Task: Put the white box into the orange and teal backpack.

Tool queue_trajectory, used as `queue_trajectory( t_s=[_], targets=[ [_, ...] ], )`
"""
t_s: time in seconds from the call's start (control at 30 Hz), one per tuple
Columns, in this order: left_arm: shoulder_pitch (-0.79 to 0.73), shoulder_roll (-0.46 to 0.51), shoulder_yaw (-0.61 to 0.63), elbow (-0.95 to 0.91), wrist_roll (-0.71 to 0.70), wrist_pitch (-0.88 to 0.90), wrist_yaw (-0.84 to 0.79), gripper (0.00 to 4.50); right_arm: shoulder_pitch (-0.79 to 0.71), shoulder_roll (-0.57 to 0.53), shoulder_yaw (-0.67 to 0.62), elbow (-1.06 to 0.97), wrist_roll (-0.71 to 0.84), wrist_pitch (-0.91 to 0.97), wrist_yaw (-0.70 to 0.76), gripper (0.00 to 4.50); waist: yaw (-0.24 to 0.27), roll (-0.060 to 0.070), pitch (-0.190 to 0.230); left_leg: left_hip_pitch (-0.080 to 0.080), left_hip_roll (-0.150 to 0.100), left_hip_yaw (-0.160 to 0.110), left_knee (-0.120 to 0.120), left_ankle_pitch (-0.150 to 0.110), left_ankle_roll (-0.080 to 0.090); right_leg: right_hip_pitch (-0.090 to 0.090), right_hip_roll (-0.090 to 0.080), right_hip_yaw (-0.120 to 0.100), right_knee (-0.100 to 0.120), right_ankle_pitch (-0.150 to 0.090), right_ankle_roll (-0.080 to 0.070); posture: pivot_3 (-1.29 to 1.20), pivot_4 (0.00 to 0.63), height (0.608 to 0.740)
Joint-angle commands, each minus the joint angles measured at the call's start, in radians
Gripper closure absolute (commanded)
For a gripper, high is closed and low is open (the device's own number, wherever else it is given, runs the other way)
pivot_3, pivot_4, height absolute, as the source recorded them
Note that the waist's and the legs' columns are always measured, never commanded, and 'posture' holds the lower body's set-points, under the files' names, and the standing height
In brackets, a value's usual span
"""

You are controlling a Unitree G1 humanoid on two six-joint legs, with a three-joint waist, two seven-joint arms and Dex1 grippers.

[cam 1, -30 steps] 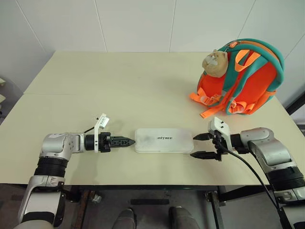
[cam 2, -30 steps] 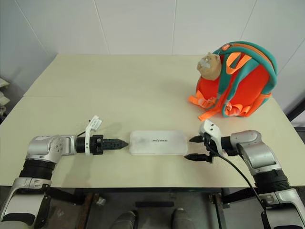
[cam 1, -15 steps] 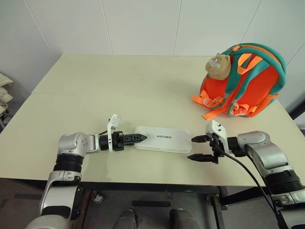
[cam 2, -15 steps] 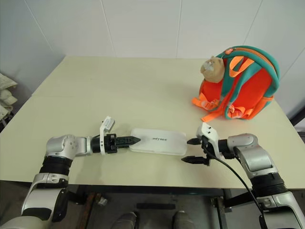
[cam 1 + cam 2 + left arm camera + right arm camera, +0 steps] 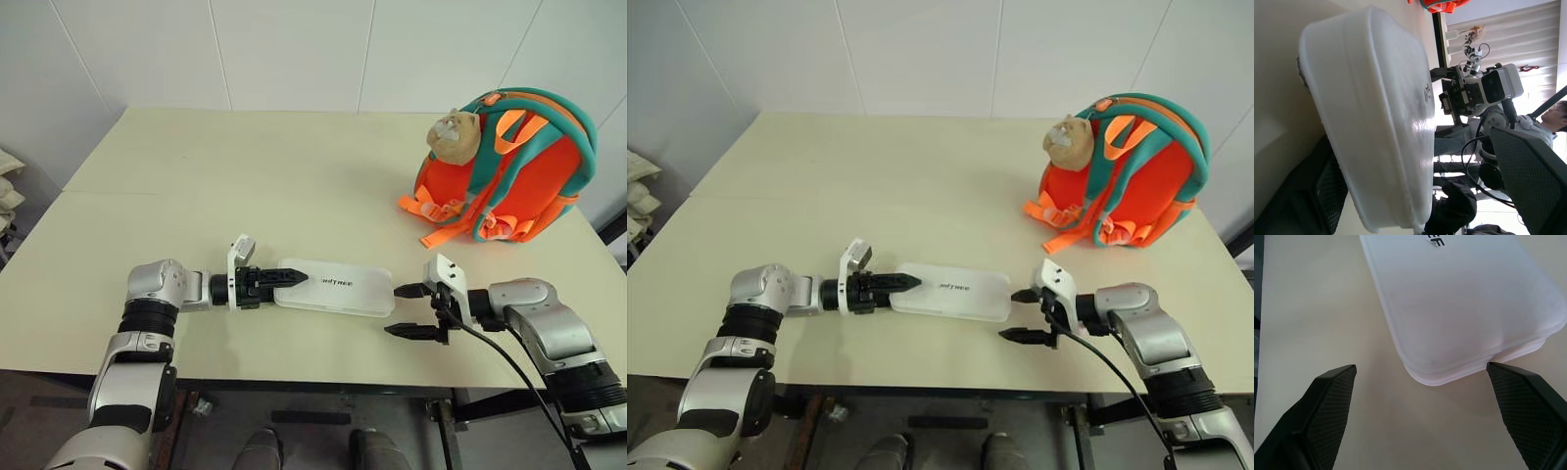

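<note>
White box [image 5: 335, 287] between both end effectors

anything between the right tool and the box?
Nothing. In the right wrist view, only bare table lies between the open right tool and the near end of the box; one fingertip is almost at the box's corner.

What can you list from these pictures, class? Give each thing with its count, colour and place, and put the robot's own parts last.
Table: one, cream, spanning the scene.
White box: one, white with dark lettering, flat near the table's front edge, between the grippers.
Orange and teal backpack: one, far right of the table.
Plush animal charm: one, tan, on the backpack's left side.
Left gripper: one, black, jaws open around the box's left end.
Right gripper: one, black, jaws open just short of the box's right end.
</note>
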Motion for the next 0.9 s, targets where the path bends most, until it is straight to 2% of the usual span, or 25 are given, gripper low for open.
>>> queue_trajectory(
  t_s=[0.03,0.1,0.2,0.37,0.47,0.67,0.73,0.9],
  targets=[
    [0.024,-0.009,-0.085,0.038,0.014,0.049,-0.012,0.01,0.016,-0.014,-0.035,-0.039,0.021,-0.025,-0.005,0.00,0.000,0.000,0.000,0.000,0.000,0.000,0.000,0.000,0.000,0.000,0.000,0.000,0.000,-0.001,0.000,0.00,0.150,0.740],
    [0.022,-0.002,-0.106,0.038,0.015,0.050,-0.027,0.01,0.020,-0.015,-0.037,-0.039,0.022,-0.028,-0.007,0.00,0.000,0.000,0.000,0.000,0.000,0.000,0.000,-0.002,0.000,0.000,0.000,0.000,0.000,-0.002,0.000,0.00,0.150,0.740],
    [0.024,0.007,-0.138,0.032,0.009,0.060,-0.055,0.60,0.032,-0.018,-0.042,-0.047,0.026,-0.032,-0.011,0.00,-0.001,0.000,0.000,0.000,0.000,0.000,0.000,-0.003,0.000,0.000,0.000,0.000,0.000,-0.003,0.000,0.00,0.150,0.740],
    [0.028,0.015,-0.164,0.028,0.006,0.063,-0.069,2.25,0.061,-0.026,-0.051,-0.068,0.036,-0.039,-0.014,0.00,-0.003,0.000,0.000,-0.001,0.000,0.000,0.000,-0.005,0.000,-0.001,0.000,0.000,0.000,-0.006,0.000,0.00,0.150,0.740],
    [0.028,0.009,-0.149,0.034,0.001,0.062,-0.061,3.02,0.078,-0.028,-0.060,-0.082,0.046,-0.038,-0.014,0.00,-0.002,0.000,0.000,-0.001,0.000,0.000,0.000,-0.006,0.000,-0.001,0.000,0.000,0.000,-0.006,0.001,0.00,0.150,0.740],
    [0.039,-0.002,-0.110,0.004,-0.018,0.077,-0.037,3.11,0.116,-0.031,-0.076,-0.117,0.068,-0.029,-0.016,0.00,-0.003,0.000,0.000,-0.001,0.000,0.000,0.001,-0.006,0.000,-0.001,0.000,0.000,0.000,-0.006,0.001,0.00,0.150,0.740],
    [0.045,0.015,-0.094,-0.050,-0.035,0.058,-0.050,3.11,0.126,-0.042,-0.120,-0.107,0.076,-0.022,-0.040,0.00,-0.003,0.000,0.000,-0.001,0.000,0.000,0.001,-0.006,-0.001,-0.001,0.000,0.000,0.000,-0.007,0.001,0.00,0.150,0.740],
    [0.069,0.108,-0.142,-0.165,0.007,-0.154,-0.143,3.11,0.088,-0.098,-0.273,0.039,0.071,-0.050,-0.129,0.00,-0.002,0.000,0.000,-0.003,0.000,0.000,0.001,-0.006,-0.001,-0.003,0.000,0.000,0.000,-0.007,0.000,0.00,0.150,0.740]
  ],
)
